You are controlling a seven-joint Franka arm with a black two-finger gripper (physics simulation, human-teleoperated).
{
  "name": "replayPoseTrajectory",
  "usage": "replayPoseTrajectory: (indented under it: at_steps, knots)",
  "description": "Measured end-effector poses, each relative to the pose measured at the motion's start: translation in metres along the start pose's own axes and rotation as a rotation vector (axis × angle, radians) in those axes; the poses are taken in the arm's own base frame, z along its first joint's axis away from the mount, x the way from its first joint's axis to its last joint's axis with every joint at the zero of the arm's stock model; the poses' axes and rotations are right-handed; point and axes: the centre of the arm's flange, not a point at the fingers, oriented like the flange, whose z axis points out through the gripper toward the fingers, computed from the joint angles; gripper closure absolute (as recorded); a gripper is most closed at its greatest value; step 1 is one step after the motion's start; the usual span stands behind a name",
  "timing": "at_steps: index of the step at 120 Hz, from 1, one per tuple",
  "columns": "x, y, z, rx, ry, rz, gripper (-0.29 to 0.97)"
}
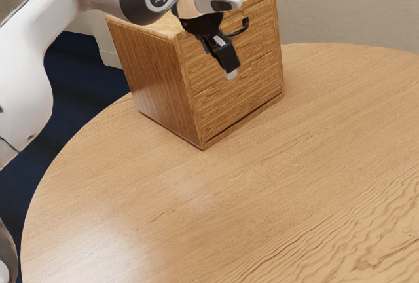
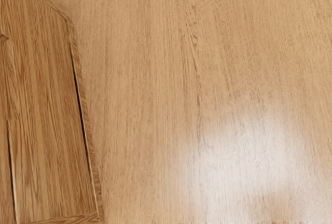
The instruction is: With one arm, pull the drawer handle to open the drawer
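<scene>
The white arm [image 1: 26, 80] comes in from about 10 o'clock in the exterior view and reaches over to the wooden box [image 1: 157, 80]. The black gripper [image 1: 229, 67] hangs in front of the box and points down toward 5 o'clock. It is hard to see how far open the hand is, so nobody can tell that from here. It does not seem to have hold of anything. The thin black handle [image 1: 241, 27] is on the top drawer [image 1: 255, 21], just beside the hand at about 2 o'clock from it. It cannot be told if the hand touches the handle. The top drawer looks shut, with its front flat against the box, and so does the bottom drawer [image 1: 242, 93]. So the pull has most likely not begun. The hand has to get a grip on the handle and then pull the drawer out. The box stands near the 12 o'clock edge of the round table [image 1: 262, 185]. The wrist view looks down the box front [image 2: 41, 130] onto the table top [image 2: 207, 79]. Counting up, there is one arm, one gripper, one box, two drawers, one handle to be seen and one table.
</scene>
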Motion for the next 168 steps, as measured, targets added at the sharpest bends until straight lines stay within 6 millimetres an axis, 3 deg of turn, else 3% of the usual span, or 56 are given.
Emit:
replayPoseTrajectory:
  at_steps: [16, 29, 59, 72, 89, 116, 127, 141, 168]
  knots:
    - [0.003, -0.008, 0.012, 0.009, -0.003, 0.044, 0.0]
    - [0.014, -0.017, 0.037, 0.05, 0.005, 0.086, 0.0]
    - [0.029, -0.01, 0.061, 0.116, -0.018, 0.189, 0.0]
    - [0.033, -0.002, 0.057, 0.174, -0.072, 0.236, 0.0]
    - [0.033, -0.009, 0.053, 0.258, -0.105, 0.272, 0.0]
    - [0.057, 0.0, 0.062, 0.299, 0.012, 0.345, 0.0]
    - [0.057, -0.01, 0.066, 0.313, 0.035, 0.347, 0.0]
    - [0.051, -0.035, 0.057, 0.347, 0.08, 0.323, 0.0]
    - [0.057, -0.037, 0.078, 0.331, 0.113, 0.337, 0.0]
